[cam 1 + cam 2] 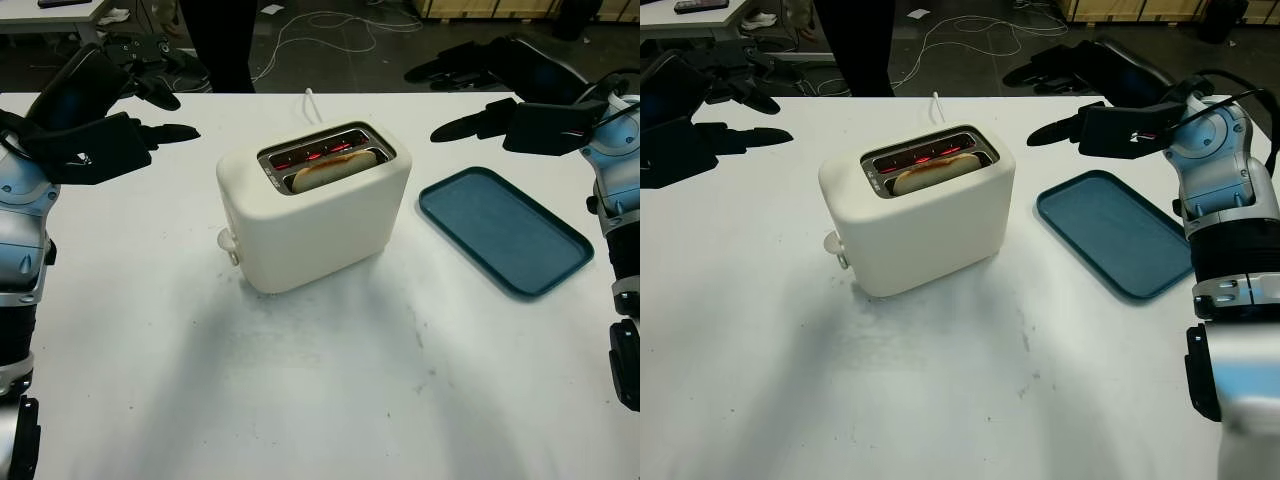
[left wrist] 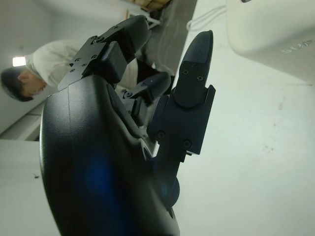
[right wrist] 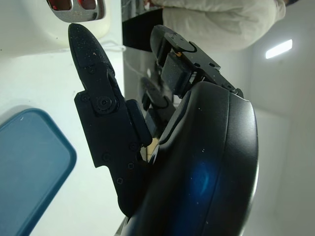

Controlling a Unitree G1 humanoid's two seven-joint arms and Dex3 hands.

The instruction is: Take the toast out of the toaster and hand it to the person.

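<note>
— Table (image 1: 300, 400) first: what's on it?

— White top, scuffed with faint grey marks. Near its middle stands a cream toaster (image 1: 320, 215), set at an angle, with a round knob on the end facing the left arm and a white cord (image 1: 312, 103) running off its far side toward the table's back edge.

— And the toast (image 1: 335, 170)?

— Sitting in the nearer of the two slots, its pale browned top edge poking just above the chrome rim. The other slot holds nothing, and red heating elements glow inside both.

— Any other container?

— A flat blue tray (image 1: 505, 228) with rounded corners lies on the right hand's side of the toaster, near it but not touching. Nothing is in it.

— Where are the hands?

— The left hand (image 1: 105, 140) hangs above the table's far left part, well apart from the toaster, fingers stretched out straight toward it, holding nothing. The right hand (image 1: 520, 120) hangs above the far end of the tray, also open and holding nothing, its long finger pointing at the toaster.

— Anything between them and the toast?

— No, the space over the slots is free on both sides.

— Beyond the table?

— A person in dark trousers (image 1: 220, 45) stands at the far edge, and pale cables (image 1: 330, 30) lie looped on the dark floor. In the wrist views the person wears a light top.
</note>
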